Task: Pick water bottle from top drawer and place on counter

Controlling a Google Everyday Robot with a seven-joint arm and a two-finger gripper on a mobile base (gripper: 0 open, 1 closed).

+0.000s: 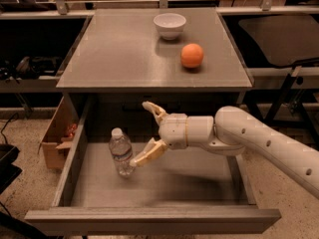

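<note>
The water bottle is small and clear, with a white cap and a pale label band. It stands upright on the floor of the top drawer, toward the left side. The drawer is a wide, shallow grey box, pulled out toward the near side below the counter, a flat grey cabinet top. The gripper hangs over the drawer just right of the bottle, fingers spread apart, the lower fingertip at the bottle's side.

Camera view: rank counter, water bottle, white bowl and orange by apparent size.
counter; water bottle; white bowl; orange. The open gripper is in the top drawer, beside the bottle.
</note>
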